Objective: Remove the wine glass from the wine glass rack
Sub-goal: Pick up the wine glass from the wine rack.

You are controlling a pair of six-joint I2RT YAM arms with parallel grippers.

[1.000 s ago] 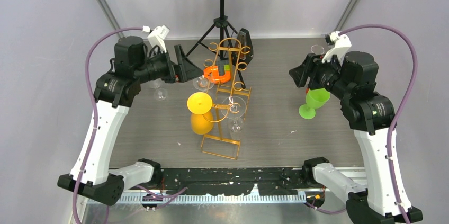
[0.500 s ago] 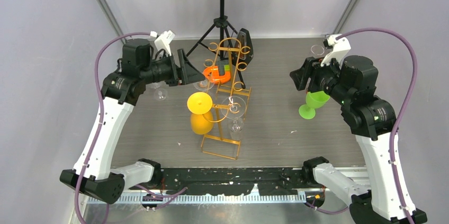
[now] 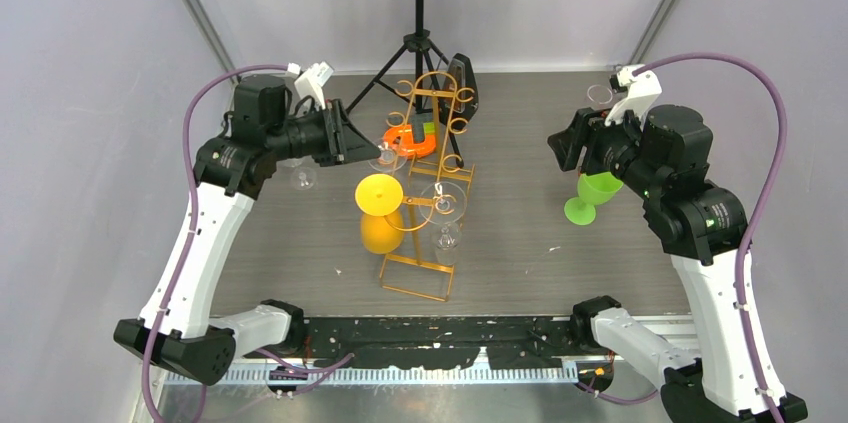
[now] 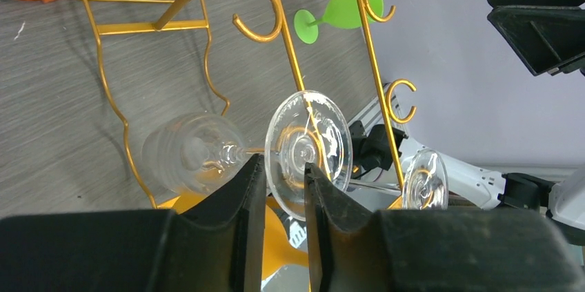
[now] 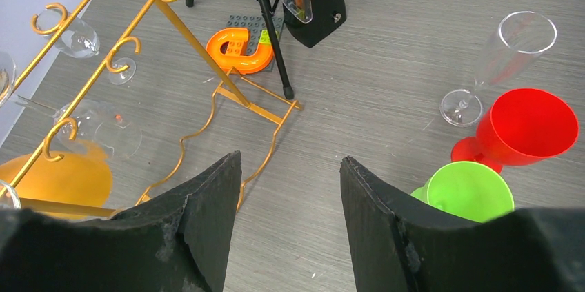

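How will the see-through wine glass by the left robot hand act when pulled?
Probably fragile: the clear wine glass has a thin stem. Likely slippery, being smooth and shiny. It may snag, as its round foot hangs on the gold wire rack.

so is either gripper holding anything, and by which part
Left gripper brackets the clear wine glass at the edge of its round foot; contact unclear. Right gripper holds nothing.

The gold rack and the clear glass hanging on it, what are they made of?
Gold-orange scrolled wire rack: probably thin metal rod, painted or plated, given its sheen and tight curls. Clear stemmed wine glass: transparent, glossy, glints; glass or clear plastic, cannot tell.
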